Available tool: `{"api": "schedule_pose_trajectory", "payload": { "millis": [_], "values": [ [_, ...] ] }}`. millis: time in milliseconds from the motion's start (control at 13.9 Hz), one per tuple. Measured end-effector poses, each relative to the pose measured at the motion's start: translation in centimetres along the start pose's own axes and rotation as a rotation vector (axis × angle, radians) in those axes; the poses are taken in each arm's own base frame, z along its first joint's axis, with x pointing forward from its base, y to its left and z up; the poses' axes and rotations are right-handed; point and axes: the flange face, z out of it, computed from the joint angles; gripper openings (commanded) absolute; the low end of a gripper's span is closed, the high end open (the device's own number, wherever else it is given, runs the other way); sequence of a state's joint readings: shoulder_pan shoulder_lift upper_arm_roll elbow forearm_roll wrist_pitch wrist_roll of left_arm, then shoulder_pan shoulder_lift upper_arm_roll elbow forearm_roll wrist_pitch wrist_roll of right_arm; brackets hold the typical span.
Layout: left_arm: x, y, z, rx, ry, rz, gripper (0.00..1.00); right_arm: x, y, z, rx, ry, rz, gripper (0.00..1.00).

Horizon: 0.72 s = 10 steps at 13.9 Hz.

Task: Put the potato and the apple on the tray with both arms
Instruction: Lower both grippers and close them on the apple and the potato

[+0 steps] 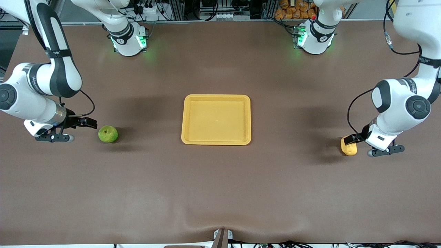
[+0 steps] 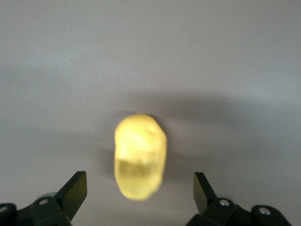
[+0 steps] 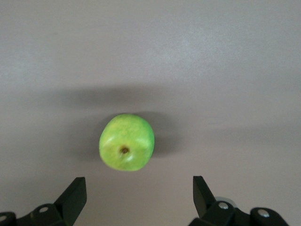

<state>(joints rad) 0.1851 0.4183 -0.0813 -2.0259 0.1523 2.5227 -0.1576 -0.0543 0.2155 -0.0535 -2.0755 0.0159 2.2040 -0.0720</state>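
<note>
you're at the reach — both hands spread wide, holding nothing: left hand [image 2: 139, 190] by the potato [image 2: 140, 157], right hand [image 3: 139, 192] by the apple [image 3: 126, 142]. next, straddle each and close.

The left gripper [image 2: 138, 190] hung with its fingers wide apart, and only the potato [image 2: 140, 156] lay before the gap, just beside the tips; bare table [image 1: 220, 186] was around it on every side. The right gripper [image 3: 138, 190] was spread the same way, with the apple [image 3: 126, 141] near its gap and free cloth all around. Between each gripper and the tray [image 1: 216, 141] the table was open, and the tray's low rim was the only obstacle there.
</note>
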Motion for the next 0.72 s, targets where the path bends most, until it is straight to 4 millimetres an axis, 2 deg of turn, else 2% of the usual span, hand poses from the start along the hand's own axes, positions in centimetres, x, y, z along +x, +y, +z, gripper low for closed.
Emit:
{"api": "schedule_pose_trajectory", "payload": {
  "millis": [144,287,574,646,718],
  "values": [
    [0.0,-0.9,2.2,0.005,0.009,0.004,1.0,0.1,0.6,1.5,-0.001,0.0,0.008,1.0],
    [-0.2,-1.4,3.6,0.003,0.001,-0.004,1.0,0.1,0.7,2.3,-0.001,-0.005,0.011,1.0],
    [-0.3,-1.0,4.0,-0.001,-0.004,0.001,1.0,0.3,1.2,3.4,-0.002,-0.007,0.019,1.0],
    [-0.3,-1.0,4.0,-0.001,-0.004,0.002,0.93,0.3,1.3,3.5,-0.002,-0.009,0.021,1.0],
    [-0.3,-0.9,4.0,-0.002,-0.004,0.004,0.78,0.3,1.3,3.5,-0.002,-0.008,0.016,1.0]
  ]
}}
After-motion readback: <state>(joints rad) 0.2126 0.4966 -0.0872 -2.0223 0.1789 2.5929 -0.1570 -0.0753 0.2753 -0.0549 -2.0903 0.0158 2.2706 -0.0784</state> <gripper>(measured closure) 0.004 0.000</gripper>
